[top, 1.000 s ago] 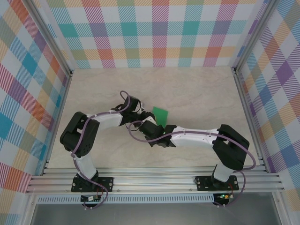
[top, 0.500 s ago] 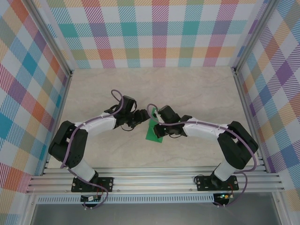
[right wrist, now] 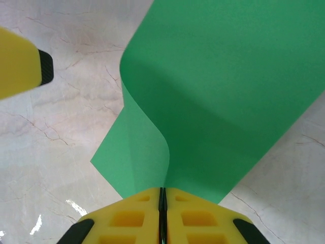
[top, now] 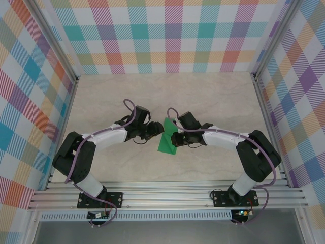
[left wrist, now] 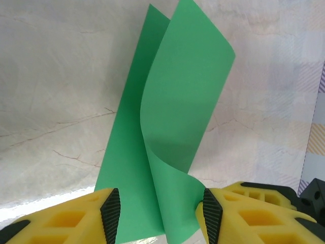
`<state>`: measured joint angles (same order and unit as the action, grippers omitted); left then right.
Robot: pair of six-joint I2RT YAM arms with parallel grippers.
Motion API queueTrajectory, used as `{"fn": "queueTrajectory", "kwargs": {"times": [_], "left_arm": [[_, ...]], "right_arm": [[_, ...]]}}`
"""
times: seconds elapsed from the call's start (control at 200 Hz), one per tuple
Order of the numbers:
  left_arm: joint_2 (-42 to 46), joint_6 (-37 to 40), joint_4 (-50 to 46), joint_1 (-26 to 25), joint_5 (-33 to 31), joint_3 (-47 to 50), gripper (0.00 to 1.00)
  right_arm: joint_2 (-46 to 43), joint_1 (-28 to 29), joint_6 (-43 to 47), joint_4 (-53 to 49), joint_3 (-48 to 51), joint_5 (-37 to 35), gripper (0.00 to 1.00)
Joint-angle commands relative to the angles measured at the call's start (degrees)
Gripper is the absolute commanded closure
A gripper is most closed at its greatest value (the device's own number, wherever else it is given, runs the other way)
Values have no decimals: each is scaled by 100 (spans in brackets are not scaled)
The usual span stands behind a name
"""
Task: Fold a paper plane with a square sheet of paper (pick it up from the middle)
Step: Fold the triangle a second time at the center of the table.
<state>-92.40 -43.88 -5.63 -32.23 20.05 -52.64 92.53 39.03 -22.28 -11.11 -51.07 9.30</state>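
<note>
One square sheet of paper curls, pinched by the right end effector.

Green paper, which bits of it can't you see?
Top external: the green paper hides its right edge under the right end effector.
Left wrist: its bottom runs off the picture's lower edge, inside the left end effector.
Right wrist: the picture's top cuts off its far corners.

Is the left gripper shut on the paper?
No, the left gripper is open, its fingers well apart around the curled paper.
</note>
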Motion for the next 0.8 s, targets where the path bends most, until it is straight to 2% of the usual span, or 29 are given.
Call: {"fn": "queueTrajectory", "kwargs": {"times": [0.0,0.405,0.8], "left_arm": [[29,84,132,-90,108,53,52],[-379,16,349,-296,287,-232,68],[-1133,-319,828,-460,453,-580,72]], "right_arm": [[132,-120,-47,152,10,371,89],[238,-416,-93,325,157,545,88],[328,-703,-22,592,264,1013,86]]}}
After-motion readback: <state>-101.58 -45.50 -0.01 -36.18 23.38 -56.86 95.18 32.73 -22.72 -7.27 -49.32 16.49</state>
